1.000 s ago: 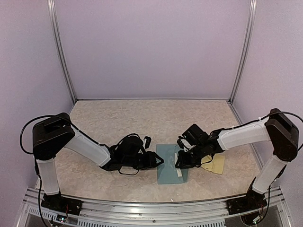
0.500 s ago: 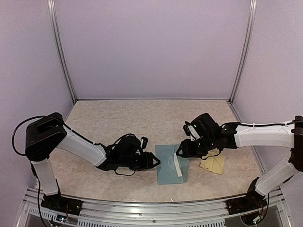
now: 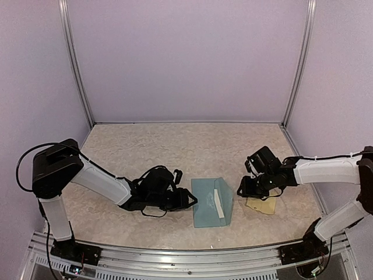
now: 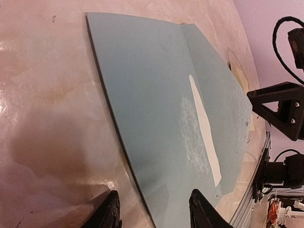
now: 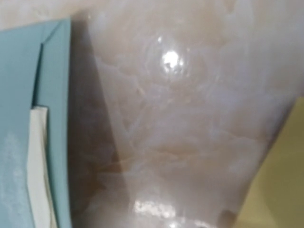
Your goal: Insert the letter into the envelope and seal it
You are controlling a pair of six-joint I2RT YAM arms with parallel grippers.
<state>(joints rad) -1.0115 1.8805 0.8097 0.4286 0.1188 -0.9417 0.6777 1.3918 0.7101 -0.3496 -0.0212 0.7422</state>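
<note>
The envelope (image 3: 205, 205) lies near the front edge of the table (image 3: 145, 151), looking light and floppy, best pinched at the border beside the spread left gripper (image 4: 154, 213); the right gripper (image 3: 243, 191) I can't judge.

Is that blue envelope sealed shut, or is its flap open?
Open. The envelope lies flat, but its flap stands partly raised along the right side, leaving the white strip at the envelope's opening exposed.
</note>
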